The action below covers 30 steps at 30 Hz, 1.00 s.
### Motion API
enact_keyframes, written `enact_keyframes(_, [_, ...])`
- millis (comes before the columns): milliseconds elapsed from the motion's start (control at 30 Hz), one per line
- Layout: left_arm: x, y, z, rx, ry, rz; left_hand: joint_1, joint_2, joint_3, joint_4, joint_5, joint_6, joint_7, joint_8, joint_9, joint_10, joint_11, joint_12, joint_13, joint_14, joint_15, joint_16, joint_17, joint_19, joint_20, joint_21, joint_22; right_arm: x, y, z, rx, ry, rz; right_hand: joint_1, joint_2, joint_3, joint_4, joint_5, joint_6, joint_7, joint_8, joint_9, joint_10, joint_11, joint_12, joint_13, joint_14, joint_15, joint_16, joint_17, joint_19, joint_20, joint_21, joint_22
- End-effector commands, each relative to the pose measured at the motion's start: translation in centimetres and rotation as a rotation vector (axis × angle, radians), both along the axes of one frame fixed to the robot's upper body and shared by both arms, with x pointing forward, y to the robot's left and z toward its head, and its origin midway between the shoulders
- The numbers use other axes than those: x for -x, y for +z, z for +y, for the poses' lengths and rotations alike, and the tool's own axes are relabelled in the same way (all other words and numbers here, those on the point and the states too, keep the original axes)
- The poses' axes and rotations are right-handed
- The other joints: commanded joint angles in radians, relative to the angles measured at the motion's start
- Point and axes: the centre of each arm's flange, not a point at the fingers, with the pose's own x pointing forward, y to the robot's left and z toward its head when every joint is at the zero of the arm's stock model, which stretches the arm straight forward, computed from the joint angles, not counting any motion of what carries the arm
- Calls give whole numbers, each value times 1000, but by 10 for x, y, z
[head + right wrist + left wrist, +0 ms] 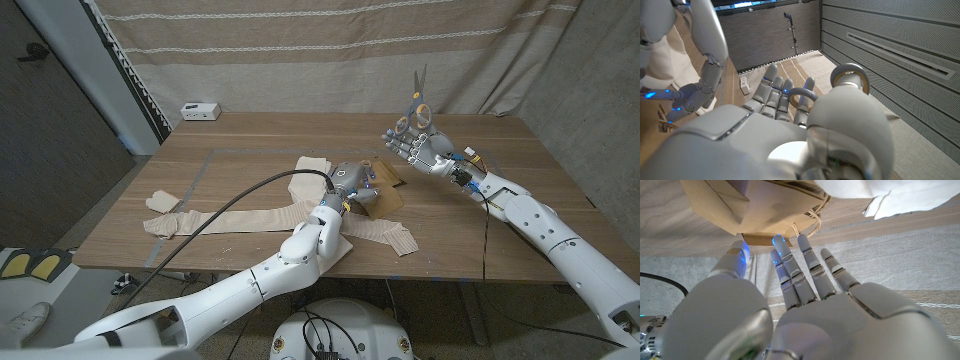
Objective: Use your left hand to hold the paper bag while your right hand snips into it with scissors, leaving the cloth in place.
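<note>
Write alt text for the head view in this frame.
The right hand holds scissors raised above the wooden table, blades pointing up, while the left hand rests on a brown paper bag lying beside beige cloth.

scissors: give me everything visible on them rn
The grey-handled metal scissors are held aloft in the right hand, above the wooden table's far right part. Blades point straight up and look slightly open; the grey ring handles sit among the fingers. They are clear of the brown paper bag.

Lab: curtain [330, 50] backdrop, wooden table [250, 140], cables.
</note>
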Motion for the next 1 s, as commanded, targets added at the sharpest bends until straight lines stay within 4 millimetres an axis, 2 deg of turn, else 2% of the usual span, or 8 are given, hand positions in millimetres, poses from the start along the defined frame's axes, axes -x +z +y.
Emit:
enact_keyframes(33, [8,-3,6,45,32,-12,-17,2,-7,-4,8,42,1,0,-13,36,-1,-6,-25,-8,-126,2,0,0,6,-8,4,0,-1,1,3,-4,6,-7,1,5,2,-2,-42,53,0,3,8,4,4,4,4,3,2,2,10,-1,-3,1])
enact_keyframes(67, [8,-3,6,45,32,-12,-23,1,-9,-6,9,74,-6,6,-23,45,-4,-15,-41,-11,-126,4,-2,0,6,-9,4,0,-1,1,3,-5,6,-7,1,5,2,-2,-42,54,0,3,8,5,4,4,4,3,2,2,10,-1,-3,1])
enact_keyframes(133, [8,-4,6,37,40,-9,-30,1,-11,-10,10,122,0,11,-42,60,-4,-35,-70,-16,-127,9,-6,0,7,-11,4,0,-1,2,3,-2,6,-6,1,5,2,-2,-42,55,-1,2,7,4,4,4,4,4,2,2,10,0,-3,1])
enact_keyframes(300, [8,-5,7,33,58,2,-42,1,-16,-12,10,158,44,7,-68,49,-2,-73,-107,-39,-120,7,-11,-6,10,-16,4,0,-1,3,2,-3,6,-7,1,5,1,-2,-42,54,-1,2,7,5,4,4,3,6,1,2,10,0,-4,1])
enact_keyframes(533, [7,-7,5,23,65,18,-53,1,-20,-11,9,165,50,-2,-84,49,3,-89,-127,-54,-117,7,-14,-16,16,-21,5,0,-1,4,-1,-4,8,-7,1,6,1,-2,-41,55,0,3,8,6,4,4,4,6,2,2,11,1,-4,1])
enact_keyframes(633, [7,-9,3,16,62,27,-59,4,-22,-12,8,187,67,-7,-104,85,2,-93,-148,-39,-118,18,-16,-17,17,-23,6,0,-1,4,-1,-4,10,-8,2,6,2,-3,-42,56,0,4,7,4,4,5,4,5,1,3,11,1,-4,1])
enact_keyframes(800, [8,-12,1,11,66,36,-60,4,-22,-13,8,188,72,-15,-115,106,-1,-93,-159,-32,-120,23,-17,-20,17,-25,6,0,0,4,5,-8,8,-8,2,6,2,-3,-43,55,0,5,8,6,4,5,4,4,2,3,12,1,-5,1])
enact_keyframes(1000, [9,-13,-2,16,72,38,-72,1,-28,-13,7,217,102,-20,-139,146,11,-102,-187,-28,-118,28,-20,-17,20,-25,6,0,0,4,5,-7,11,-8,3,7,2,-4,-43,55,0,5,6,4,3,5,4,4,1,3,12,1,-5,1])
